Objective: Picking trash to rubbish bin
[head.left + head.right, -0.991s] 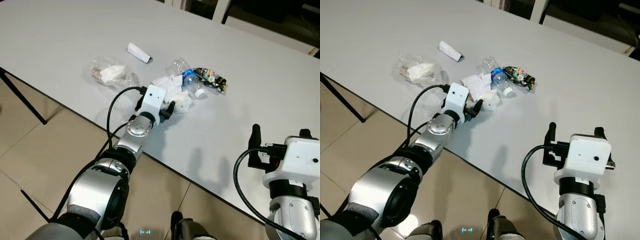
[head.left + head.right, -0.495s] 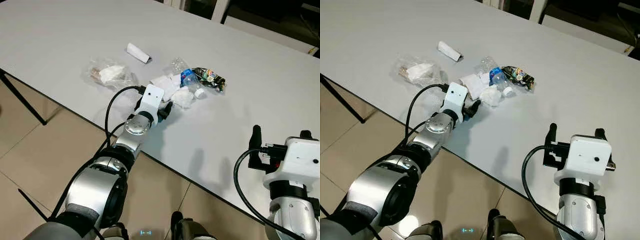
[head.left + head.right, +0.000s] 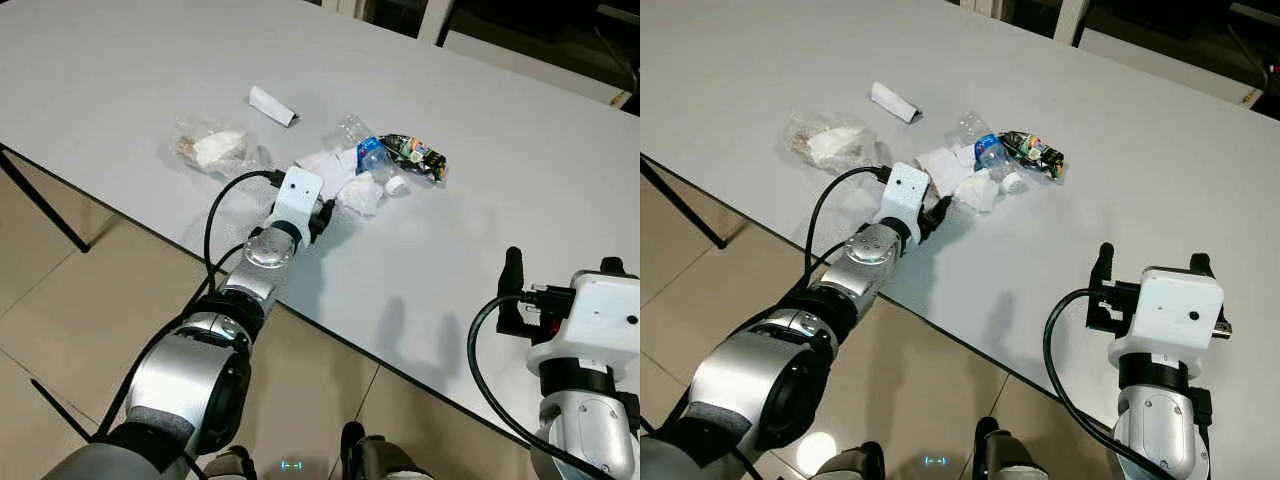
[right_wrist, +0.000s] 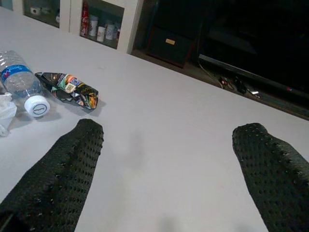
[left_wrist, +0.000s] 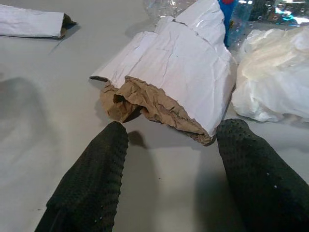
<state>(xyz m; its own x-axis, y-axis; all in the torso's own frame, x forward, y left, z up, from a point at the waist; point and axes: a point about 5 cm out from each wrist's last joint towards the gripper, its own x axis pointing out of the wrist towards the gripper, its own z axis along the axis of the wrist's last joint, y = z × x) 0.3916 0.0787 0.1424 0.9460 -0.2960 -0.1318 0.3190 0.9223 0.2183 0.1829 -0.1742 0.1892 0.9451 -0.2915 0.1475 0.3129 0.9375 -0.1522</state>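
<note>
Left claw spread wide, lining up on the torn paper wrapper; next, push in and pinch.

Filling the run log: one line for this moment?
left hand: open, before torn paper | right hand: open, idle | trash on table

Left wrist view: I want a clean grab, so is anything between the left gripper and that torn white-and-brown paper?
Nothing visible. The open left gripper faces the torn paper across bare table; the crumpled white wrapper lies beside it.
</note>
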